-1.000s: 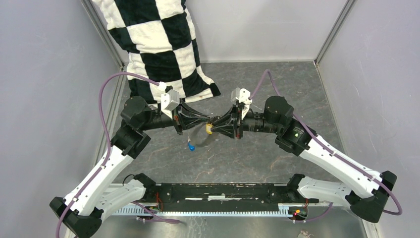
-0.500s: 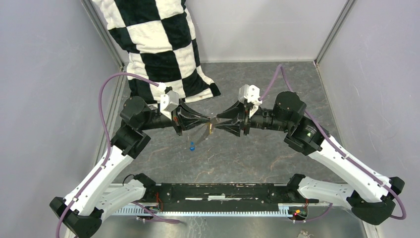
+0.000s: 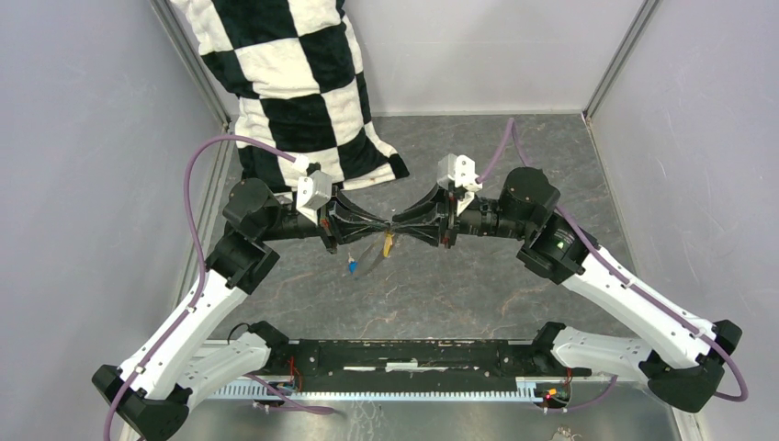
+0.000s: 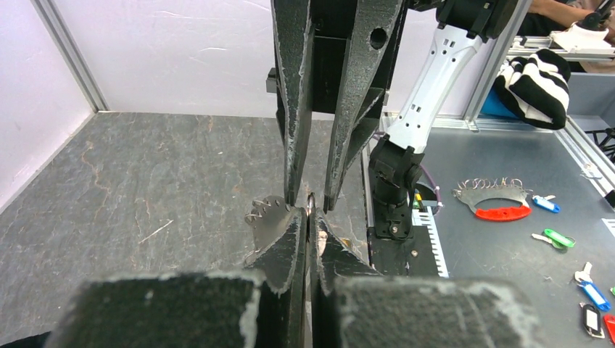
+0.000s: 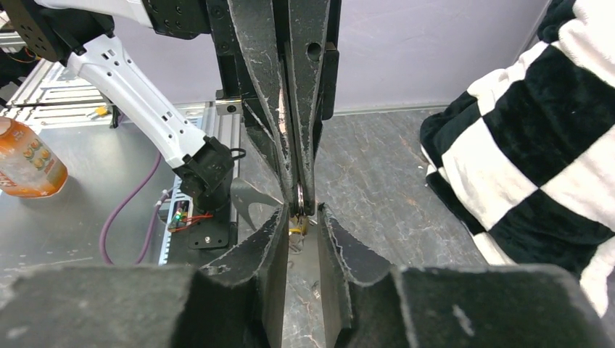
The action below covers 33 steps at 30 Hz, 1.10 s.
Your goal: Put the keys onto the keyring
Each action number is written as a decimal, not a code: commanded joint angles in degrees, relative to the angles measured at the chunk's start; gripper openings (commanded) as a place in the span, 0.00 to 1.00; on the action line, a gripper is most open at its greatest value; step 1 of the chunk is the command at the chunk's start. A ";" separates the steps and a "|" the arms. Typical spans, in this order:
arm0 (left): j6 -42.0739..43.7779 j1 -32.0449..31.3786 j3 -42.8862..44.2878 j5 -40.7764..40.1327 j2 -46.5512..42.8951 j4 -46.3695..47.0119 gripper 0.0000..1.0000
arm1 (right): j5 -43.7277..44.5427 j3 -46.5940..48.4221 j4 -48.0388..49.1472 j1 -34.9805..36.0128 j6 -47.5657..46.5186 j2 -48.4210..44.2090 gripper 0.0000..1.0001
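The two grippers meet tip to tip above the bench (image 3: 478,294), and everything turns on that meeting point. The left gripper (image 3: 386,227) is closed on the keyring (image 4: 310,206), whose thin wire stands edge-on out of its tips and points straight at the right gripper (image 3: 401,226). The right gripper's jaws are slightly parted, one on each side of that wire, and as far as can be seen they clamp nothing.

The yellow key (image 3: 388,243) hangs just below the touching tips with its long axis pointing down, right under the right gripper's fingertips. The blue key (image 3: 352,268) dangles lower, beneath the left gripper and farther from the right one. Whether either key is fully threaded on the wire cannot be told.

The right arm looks like the free one. Its next move probably depends on closing its jaws on the wire at the tips while the left holds it steady.
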 commanded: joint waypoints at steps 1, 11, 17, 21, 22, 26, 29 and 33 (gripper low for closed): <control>-3.67 -0.16 1.14 1.56 -0.37 3.12 0.02 | -1.38 -0.81 3.76 -0.33 1.41 0.00 0.24; -0.83 -0.16 1.80 4.85 -0.07 -0.81 0.02 | -2.18 -0.24 2.27 -1.08 1.24 0.32 0.00; 13.30 -0.16 5.38 8.67 1.92 -18.44 0.32 | -1.95 3.74 -7.63 -1.33 -1.84 2.03 0.00; 21.34 -0.16 8.93 10.73 4.15 -28.04 0.45 | -3.03 6.91 -15.63 -1.29 -4.99 5.06 0.01; 22.97 -0.16 9.70 11.17 4.72 -30.11 0.46 | -3.15 7.79 -17.49 -1.25 -5.55 5.58 0.01; 27.41 -0.16 11.29 11.40 6.09 -34.91 0.47 | -3.08 9.50 -21.45 -1.27 -7.49 6.80 0.01; 28.62 -0.16 11.63 9.26 7.18 -36.13 0.43 | -3.39 11.00 -23.74 -1.19 -8.55 7.56 0.01; 29.07 -0.16 12.88 6.44 9.25 -36.88 0.34 | -3.65 13.32 -27.08 -0.84 -10.11 8.99 0.01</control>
